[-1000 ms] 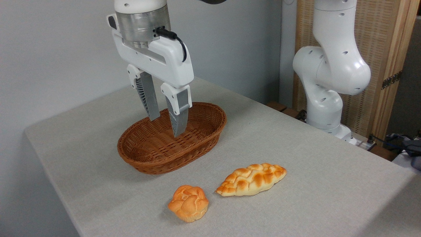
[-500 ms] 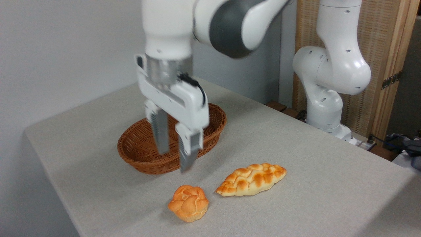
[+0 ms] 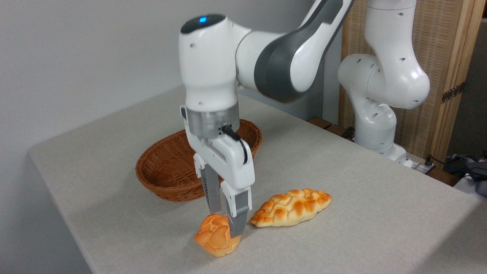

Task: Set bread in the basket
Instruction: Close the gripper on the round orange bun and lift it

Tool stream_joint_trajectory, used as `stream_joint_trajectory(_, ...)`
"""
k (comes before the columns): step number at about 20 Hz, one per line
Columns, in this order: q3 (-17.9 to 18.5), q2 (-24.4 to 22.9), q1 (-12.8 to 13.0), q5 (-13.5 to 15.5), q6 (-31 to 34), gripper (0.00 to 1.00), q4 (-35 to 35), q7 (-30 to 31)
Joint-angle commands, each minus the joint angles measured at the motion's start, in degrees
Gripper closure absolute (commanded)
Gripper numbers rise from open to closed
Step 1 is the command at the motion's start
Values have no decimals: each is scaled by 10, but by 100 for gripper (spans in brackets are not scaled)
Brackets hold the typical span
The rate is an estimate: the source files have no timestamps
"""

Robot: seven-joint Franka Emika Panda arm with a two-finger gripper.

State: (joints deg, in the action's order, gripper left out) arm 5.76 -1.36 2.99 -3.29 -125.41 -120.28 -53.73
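The white robot arm's two-finger gripper [image 3: 225, 222] reached straight down over the small round knobbly orange-golden bread [image 3: 216, 239] on the grey cloth-covered desk [image 3: 361, 213]. Its grey fingers [image 3: 237, 217] stood parted, one behind the bun's top and the other across its right side; whether they touched it could not be told. The bun sat on the desk near the front edge, outside the oval brown woven wicker basket [image 3: 167, 167] behind it. A long pale braided loaf [image 3: 291, 207] lay just to the bun's right.
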Motion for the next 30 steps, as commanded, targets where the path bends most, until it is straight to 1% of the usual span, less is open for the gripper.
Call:
stream_joint_trajectory(1, 1, 16, 5, -7, -13, 0, -3, -6)
stream_joint_trajectory(3, 0, 23, 5, -1, -33, 0, -3, -5)
stream_joint_trajectory(4, 0, 28, 5, -1, -47, 7, -9, -7)
stream_joint_trajectory(6, 0, 33, 6, -1, -56, 34, -12, -8)
stream_joint_trajectory(8, -1, 36, 7, 0, -56, 49, -12, -9)
stream_joint_trajectory(9, -1, 36, 7, -1, -56, 53, -12, -9)
stream_joint_trajectory(11, -2, 39, 12, -1, -56, 53, -12, -9)
stream_joint_trajectory(19, -6, 40, 12, -1, -55, 53, -12, -9)
stream_joint_trajectory(21, -5, 31, 12, 0, -53, 53, -6, -9)
stream_joint_trajectory(22, -5, 24, 11, 9, -48, 53, 0, -7)
stream_joint_trajectory(23, -5, 21, 12, 29, -34, 53, 11, -5)
stream_joint_trajectory(24, -4, 21, 12, 43, -7, 53, 29, -4)
stream_joint_trajectory(27, -5, 22, 12, 55, 88, 53, 89, -2)
stream_joint_trajectory(28, -5, 21, 12, 71, 105, 53, 101, 0)
stream_joint_trajectory(30, -14, 12, 12, 126, 126, 53, 109, 7)
